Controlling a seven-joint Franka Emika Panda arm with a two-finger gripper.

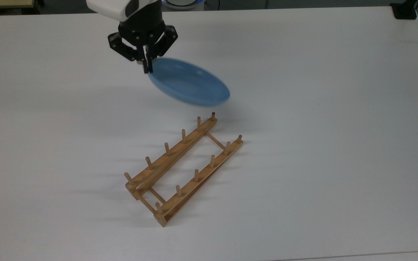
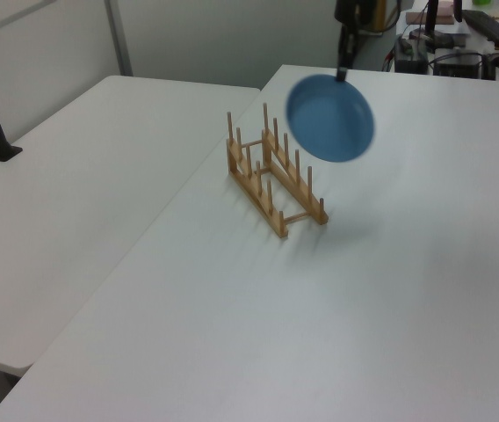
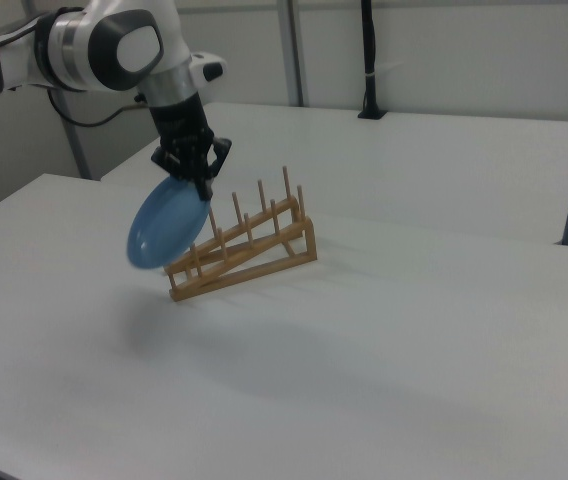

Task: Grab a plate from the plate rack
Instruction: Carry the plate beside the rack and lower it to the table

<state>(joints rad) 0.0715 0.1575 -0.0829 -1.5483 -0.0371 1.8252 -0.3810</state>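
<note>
Hand (image 1: 146, 67) is clamped on the rim of the light-blue plate (image 1: 189, 87), fingers pinched tight on its upper edge. The plate hangs from that one grip point, tilted, fully clear of the wooden plate rack (image 1: 183, 166) and off the white worktop (image 1: 321, 127).

In the top view the plate sits above the rack's far end, no contact with any peg. In the left view the plate (image 2: 330, 118) is to the right of the rack (image 2: 271, 180), concave face toward the camera, with the hand (image 2: 343, 75) at its top edge. In the right view the plate (image 3: 167, 228) hangs below the hand (image 3: 202, 190), just beside the low end of the rack (image 3: 247, 250).

Rack holds nothing; it rests flat on the worktop with all pegs upright.
</note>
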